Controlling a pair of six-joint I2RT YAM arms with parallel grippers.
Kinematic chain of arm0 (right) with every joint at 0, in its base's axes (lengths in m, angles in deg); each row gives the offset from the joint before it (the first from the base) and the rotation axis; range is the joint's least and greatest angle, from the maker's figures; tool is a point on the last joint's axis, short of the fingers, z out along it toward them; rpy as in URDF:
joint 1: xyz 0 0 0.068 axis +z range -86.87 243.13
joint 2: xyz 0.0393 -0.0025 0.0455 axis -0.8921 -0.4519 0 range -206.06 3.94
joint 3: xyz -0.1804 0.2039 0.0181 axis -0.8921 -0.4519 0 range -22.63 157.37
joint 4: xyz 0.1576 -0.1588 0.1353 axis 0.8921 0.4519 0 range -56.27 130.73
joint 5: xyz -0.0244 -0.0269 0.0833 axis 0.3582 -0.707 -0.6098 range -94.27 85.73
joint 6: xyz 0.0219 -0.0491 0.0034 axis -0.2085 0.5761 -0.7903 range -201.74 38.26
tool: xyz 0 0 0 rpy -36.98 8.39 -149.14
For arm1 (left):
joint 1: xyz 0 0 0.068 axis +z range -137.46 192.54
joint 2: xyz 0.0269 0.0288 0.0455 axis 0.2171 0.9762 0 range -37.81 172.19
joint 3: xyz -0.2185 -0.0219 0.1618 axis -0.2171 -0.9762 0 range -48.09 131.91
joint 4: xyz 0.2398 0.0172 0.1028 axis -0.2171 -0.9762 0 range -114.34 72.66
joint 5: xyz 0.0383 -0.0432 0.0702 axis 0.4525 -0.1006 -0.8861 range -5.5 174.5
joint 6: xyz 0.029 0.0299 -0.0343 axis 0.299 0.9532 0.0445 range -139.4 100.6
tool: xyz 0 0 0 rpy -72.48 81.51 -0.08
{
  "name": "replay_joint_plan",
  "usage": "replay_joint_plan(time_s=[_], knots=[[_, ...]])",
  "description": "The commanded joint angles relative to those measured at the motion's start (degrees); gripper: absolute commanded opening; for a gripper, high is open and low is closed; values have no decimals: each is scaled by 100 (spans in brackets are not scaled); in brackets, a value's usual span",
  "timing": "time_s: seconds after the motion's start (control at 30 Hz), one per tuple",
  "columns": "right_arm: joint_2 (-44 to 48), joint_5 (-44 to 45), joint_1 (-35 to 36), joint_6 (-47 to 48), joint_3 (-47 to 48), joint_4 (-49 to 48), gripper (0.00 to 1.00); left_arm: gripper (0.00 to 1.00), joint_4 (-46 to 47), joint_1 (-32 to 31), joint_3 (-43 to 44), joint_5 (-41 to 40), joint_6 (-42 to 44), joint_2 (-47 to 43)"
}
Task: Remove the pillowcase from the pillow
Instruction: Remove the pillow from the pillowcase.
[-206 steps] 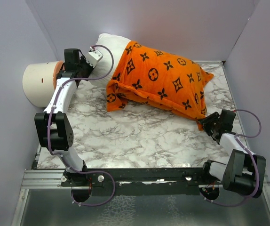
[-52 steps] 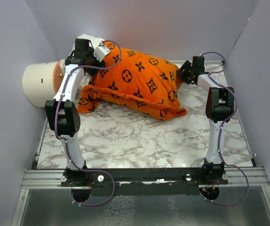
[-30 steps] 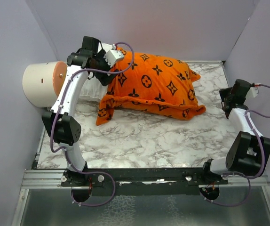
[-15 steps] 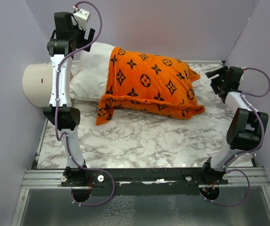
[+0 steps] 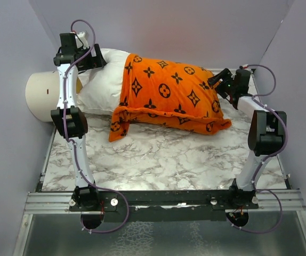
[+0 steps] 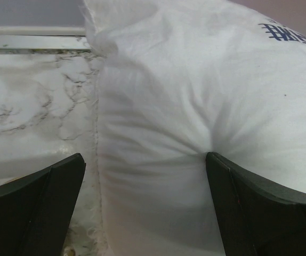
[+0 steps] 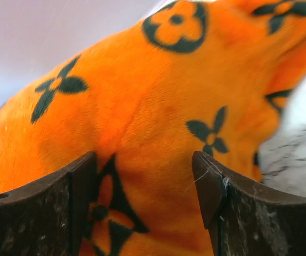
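Observation:
The white pillow [image 5: 101,81] lies at the back of the table with its left end bare. The orange pillowcase [image 5: 169,93] with black motifs covers the rest. My left gripper [image 5: 93,60] is at the bare far-left corner. In the left wrist view it [image 6: 145,160] stands open round the pillow [image 6: 195,96], whose white stuffing bulges between the fingers, and the right finger dents it. My right gripper [image 5: 220,81] is at the pillowcase's right end. In the right wrist view it [image 7: 145,160] is open against the plush pillowcase [image 7: 142,90], with orange fabric between the fingers.
A cream cylinder with an orange face [image 5: 42,96] lies against the left wall, just beside the pillow. Grey walls close in the back and both sides. The marble tabletop [image 5: 158,154] runs forward to a metal rail [image 5: 163,200] at the near edge.
My left gripper moved across from beside the back wall onto the pillow's bare corner. My right gripper opened and swung from the right edge to the pillowcase's right end. The pillow has barely moved.

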Motion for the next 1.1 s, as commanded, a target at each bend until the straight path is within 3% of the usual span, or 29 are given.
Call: replay_joint_plan(time_s=[0.0, 0.17, 0.33, 0.4, 0.47, 0.53, 0.63, 0.73, 0.9, 1.07], knots=[[-85, -438, 414, 293, -144, -489, 69, 99, 174, -84, 177, 2187, -613, 214], [363, -536, 879, 444, -1044, -1023, 50, 95, 827, -151, -87, 4183, -1315, 124], [1211, -422, 1557, 412, -2508, -1485, 42, 84, 764, -301, -321, 4353, -1229, -360], [1557, -299, 1993, 379, -3030, -1576, 42, 70, 542, -329, -201, 4223, -910, -444], [1913, -142, 2344, 252, -3537, -1611, 45, 41, 364, -331, 2, 3949, -539, -485], [2290, -82, 2420, 90, -3960, -1610, 55, 19, 48, -327, 244, 3560, -126, -484], [3009, 483, 2386, 318, -4122, -870, 72, 0, -219, -333, 288, 3119, 473, -615], [3596, 565, 2047, 713, -3972, -42, 80, 0, -208, -390, 2, 2601, 1092, -872], [4372, 53, 622, 836, -3909, 649, 84, 0, -47, -564, -293, 1574, 1890, -1106], [3798, -118, -404, 788, -3600, 1031, 88, 0, -167, -673, 46, 1214, 2087, -887]])
